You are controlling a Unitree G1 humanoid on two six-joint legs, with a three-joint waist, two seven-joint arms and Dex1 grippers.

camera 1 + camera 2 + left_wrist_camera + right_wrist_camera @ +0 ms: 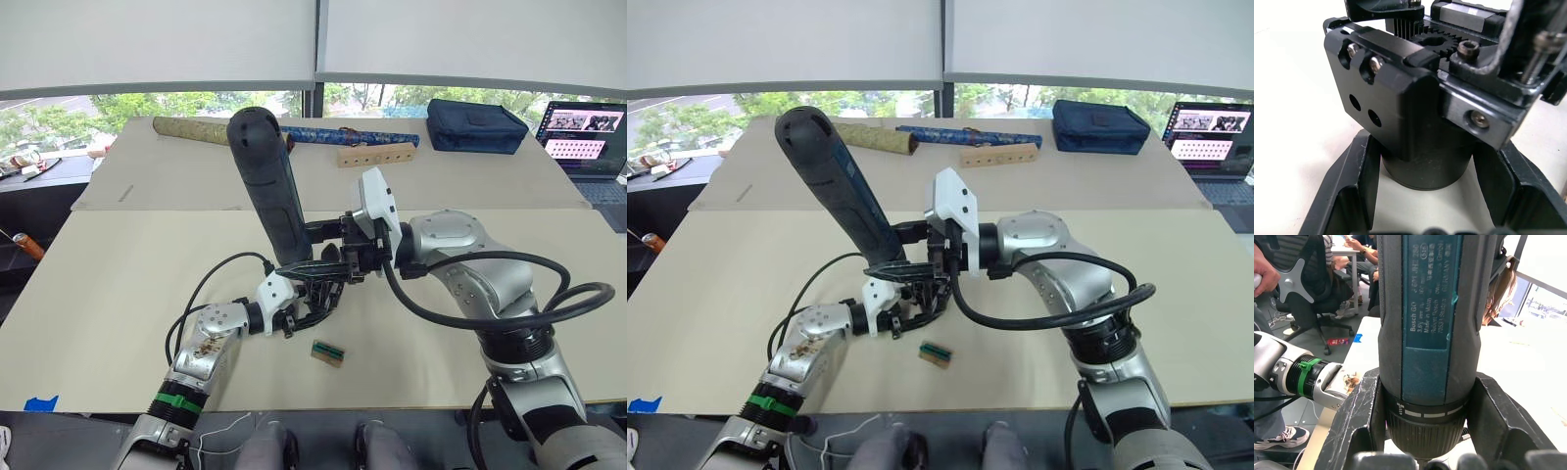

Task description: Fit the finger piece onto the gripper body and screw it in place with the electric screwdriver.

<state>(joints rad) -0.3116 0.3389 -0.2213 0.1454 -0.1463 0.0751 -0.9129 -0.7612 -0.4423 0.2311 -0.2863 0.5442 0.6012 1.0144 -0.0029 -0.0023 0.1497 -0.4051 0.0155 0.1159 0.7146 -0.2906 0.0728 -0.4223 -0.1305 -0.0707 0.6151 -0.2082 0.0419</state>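
Right gripper [1422, 431] clamps the screwdriver [269, 181] upright — left gripper [1425, 196] pinches the body [1415, 122] beneath, mid-table [118, 264].

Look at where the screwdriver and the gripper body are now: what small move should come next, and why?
Probably ease the electric screwdriver down along its own axis onto a screw. The right gripper clamps it, tilted, bit end low over the gripper body, which the left gripper holds by its round base. Whether the bit is seated cannot be seen.
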